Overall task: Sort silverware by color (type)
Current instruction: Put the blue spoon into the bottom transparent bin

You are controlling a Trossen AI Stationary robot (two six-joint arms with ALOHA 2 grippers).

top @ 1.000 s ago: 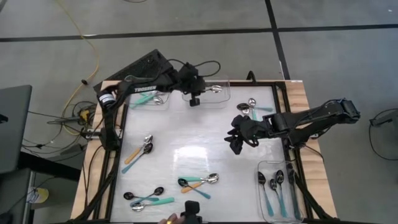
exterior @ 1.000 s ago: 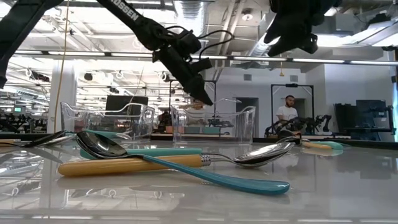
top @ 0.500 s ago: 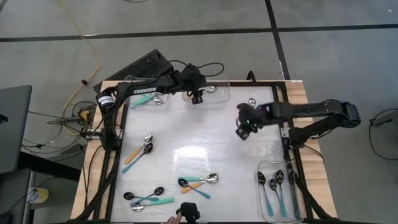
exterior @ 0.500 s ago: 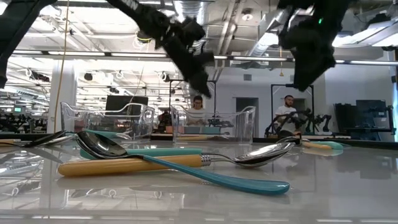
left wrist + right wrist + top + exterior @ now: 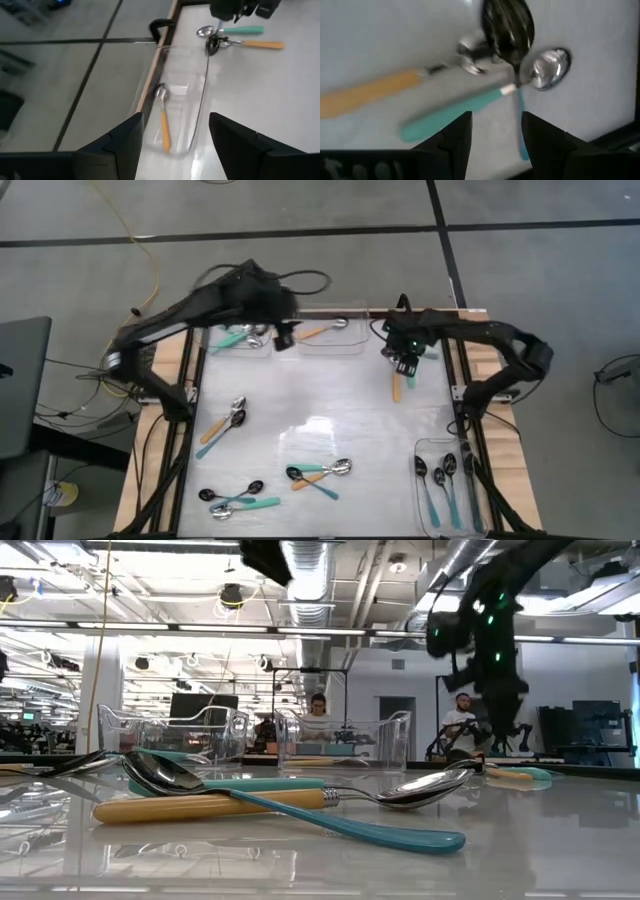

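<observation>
My left gripper (image 5: 285,338) hangs open, high over the table's far edge between two clear bins, with nothing between its fingers (image 5: 176,117). An orange-handled silver spoon (image 5: 163,122) lies flat in the middle far bin (image 5: 330,332) below it. My right gripper (image 5: 404,362) points down, open, just above a small heap of silverware at the far right. The heap holds a black-bowled spoon (image 5: 509,25), a silver bowl (image 5: 547,67), a teal handle (image 5: 450,112) and an orange handle (image 5: 365,95). Its fingers touch none of them.
The far left bin (image 5: 240,338) holds teal-handled spoons. A bin at the near right (image 5: 445,485) holds black-bowled teal spoons. Loose spoons lie at the left (image 5: 222,425), near middle (image 5: 320,473) and near left (image 5: 235,498). The table's middle is bare.
My left gripper has risen from the middle far bin and drawn back toward the table's left, leaving the orange-handled spoon lying in that bin. My right gripper has swung from the table's middle right toward the far edge and tipped to point down over the spoon heap.
</observation>
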